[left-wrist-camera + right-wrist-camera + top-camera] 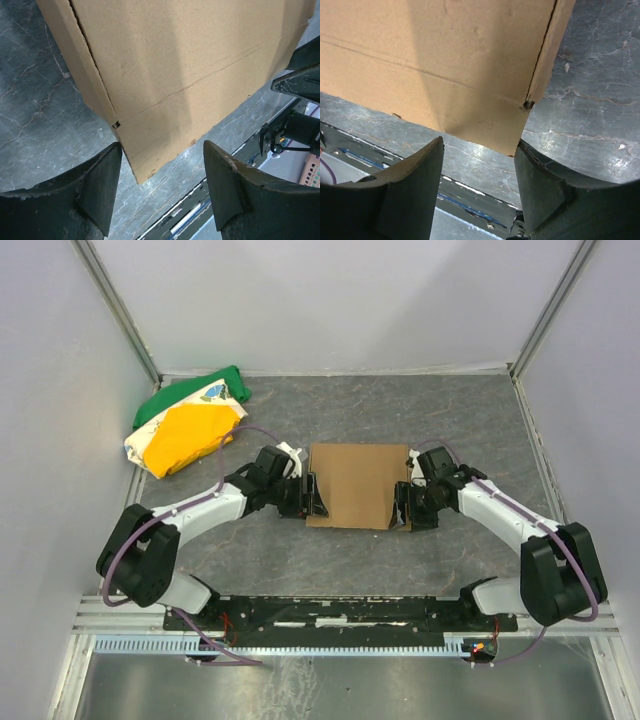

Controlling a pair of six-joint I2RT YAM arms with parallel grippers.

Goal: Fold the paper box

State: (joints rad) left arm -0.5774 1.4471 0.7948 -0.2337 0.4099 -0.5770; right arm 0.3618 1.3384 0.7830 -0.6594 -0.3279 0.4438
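The paper box (pixel 352 483) lies mid-table as a plain brown cardboard rectangle, with a crease across it near its front edge. My left gripper (pixel 310 498) is at its near left corner, my right gripper (pixel 405 508) at its near right corner. In the left wrist view the box (pixel 175 75) dips its corner between the spread fingers of the left gripper (pixel 162 144), close to the left finger. In the right wrist view the box (pixel 445 65) has its corner right by the right finger of the open right gripper (pixel 480 141). Neither gripper clamps the cardboard.
A green, yellow and white cloth bundle (pixel 185 425) lies at the back left, near the left wall. The black mounting rail (pixel 340 612) with both arm bases runs along the near edge. White walls close in the table on three sides.
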